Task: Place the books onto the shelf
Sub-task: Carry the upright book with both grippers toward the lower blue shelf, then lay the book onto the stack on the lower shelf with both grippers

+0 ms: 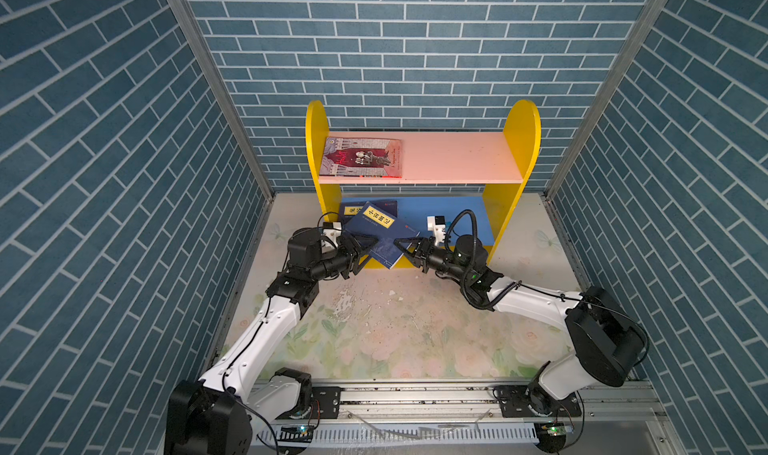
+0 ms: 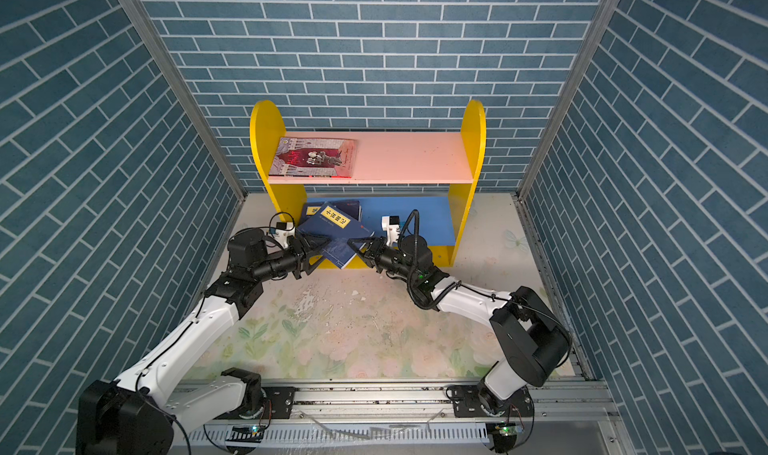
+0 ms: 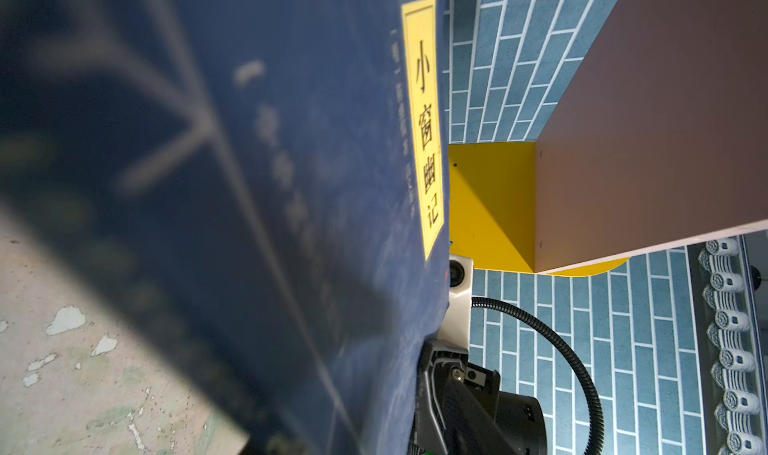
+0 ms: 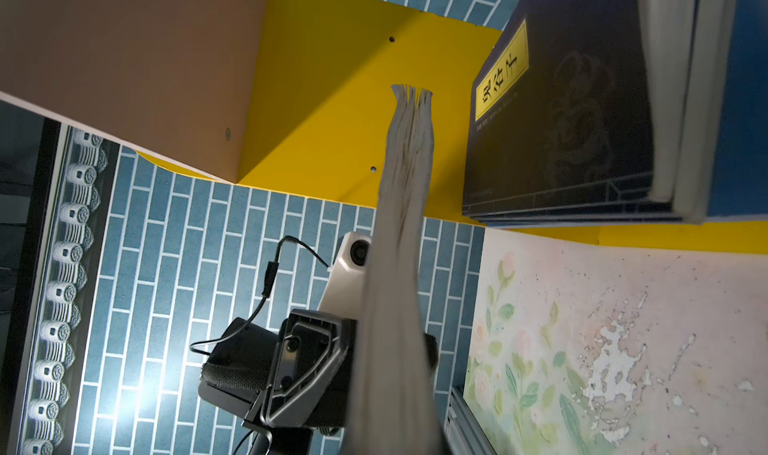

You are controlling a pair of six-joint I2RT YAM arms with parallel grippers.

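Floral table [image 1: 395, 328] in the foreground, with both arms reaching from its near edge toward the shelf [image 1: 521, 141]. The right gripper [image 1: 405, 247] is clamped on the right edge of a navy book [image 1: 380, 232] with a yellow label; the right wrist view looks straight along that book's page edge [image 4: 407, 224]. The left gripper [image 1: 360, 252] is at the book's left edge with its jaws spread well apart, one finger above the cover and one below, not pinching it. The book is held tilted, just in front of the shelf's lower opening, its labelled end toward the shelf; whether it touches anything there cannot be told. Behind it, a stack [image 1: 384, 208] of navy books lies flat at the left end of the blue board [image 1: 453, 212]. Above, a red book [image 1: 361, 158] lies flat at the left end of the pink board [image 1: 457, 154]. Blue brick wall [image 1: 415, 37] behind.
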